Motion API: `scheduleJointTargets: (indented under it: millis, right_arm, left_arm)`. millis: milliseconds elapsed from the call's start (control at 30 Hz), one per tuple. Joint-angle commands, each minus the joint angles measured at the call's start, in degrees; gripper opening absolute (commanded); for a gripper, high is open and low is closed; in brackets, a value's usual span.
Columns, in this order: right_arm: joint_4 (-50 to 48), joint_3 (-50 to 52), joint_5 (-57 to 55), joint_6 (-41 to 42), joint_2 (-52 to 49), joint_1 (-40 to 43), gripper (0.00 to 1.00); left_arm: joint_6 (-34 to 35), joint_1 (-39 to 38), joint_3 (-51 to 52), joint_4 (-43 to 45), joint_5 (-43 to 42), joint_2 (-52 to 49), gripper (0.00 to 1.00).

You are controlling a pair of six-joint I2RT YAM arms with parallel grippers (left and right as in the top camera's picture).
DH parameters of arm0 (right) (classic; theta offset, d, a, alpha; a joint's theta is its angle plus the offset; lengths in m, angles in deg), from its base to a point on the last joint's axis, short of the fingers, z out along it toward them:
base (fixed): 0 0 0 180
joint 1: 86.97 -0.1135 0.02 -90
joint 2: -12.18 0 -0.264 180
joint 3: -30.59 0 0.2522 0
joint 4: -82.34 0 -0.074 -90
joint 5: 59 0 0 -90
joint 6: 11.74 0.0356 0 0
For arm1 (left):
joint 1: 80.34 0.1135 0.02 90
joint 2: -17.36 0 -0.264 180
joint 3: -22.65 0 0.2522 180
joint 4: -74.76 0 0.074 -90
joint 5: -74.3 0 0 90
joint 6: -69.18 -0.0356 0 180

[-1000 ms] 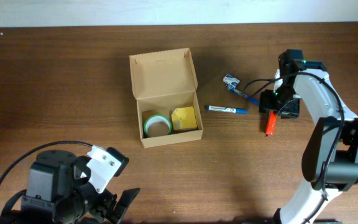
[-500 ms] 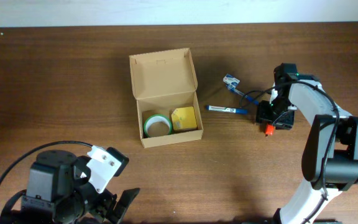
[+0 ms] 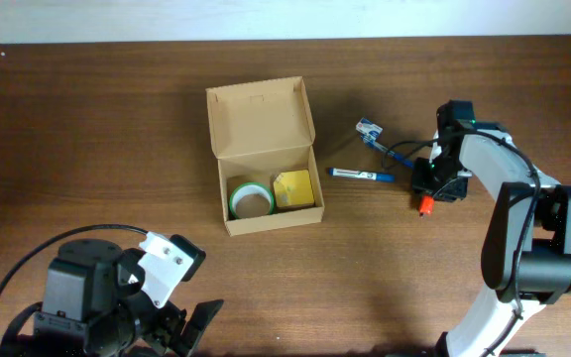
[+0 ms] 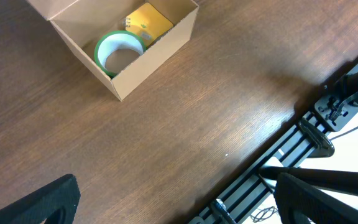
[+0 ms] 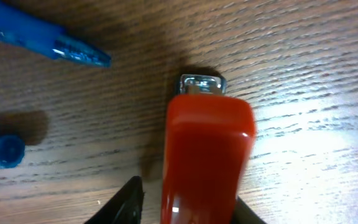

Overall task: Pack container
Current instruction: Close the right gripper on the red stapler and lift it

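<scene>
The container [image 3: 262, 117] is a tan cardboard box with its flap lid open at the table's middle. It holds a green tape roll [image 3: 251, 199] and a yellow pad [image 3: 293, 188]; all three also show in the left wrist view, container [image 4: 160, 48], roll [image 4: 118, 53], pad [image 4: 148, 18]. My right gripper [image 3: 431, 185] is low over a red stapler [image 3: 424, 206], right of the box. In the right wrist view its fingers [image 5: 185, 208] straddle the stapler [image 5: 207, 149], with a gap at the left finger. My left gripper [image 3: 191, 332] is open and empty at the front left.
A blue pen [image 3: 361, 175] lies between the box and the stapler, and it shows in the right wrist view [image 5: 42, 37]. A second blue pen with a white and blue clip [image 3: 370, 130] lies behind it. A black rail [image 4: 303, 134] runs along the table's front edge.
My right gripper moved left and down over the red stapler, which now shows only at its tip. The left arm has not moved.
</scene>
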Motion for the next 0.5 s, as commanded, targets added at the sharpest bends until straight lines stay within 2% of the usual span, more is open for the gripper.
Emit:
scheduleJointTargets:
  millis: [0,200,367,467]
  right_arm:
    - [-0.5,1.4,-0.4,0.5,-0.7,0.4,0.34]
    - [-0.5,2.0,-1.6,0.5,-0.7,0.4,0.23]
    - [-0.5,2.0,-1.6,0.5,-0.7,0.4,0.04]
    - [0.5,1.6,-1.5,0.5,-0.7,0.4,0.04]
  left_arm:
    - [0.6,0.0,-0.6,0.0,-1.0,0.0,1.0]
    - [0.6,0.0,-0.6,0.0,-1.0,0.0,0.99]
    - [0.6,0.0,-0.6,0.0,-1.0,0.0,1.0]
    - [0.6,0.0,-0.6,0.0,-1.0,0.0,1.0]
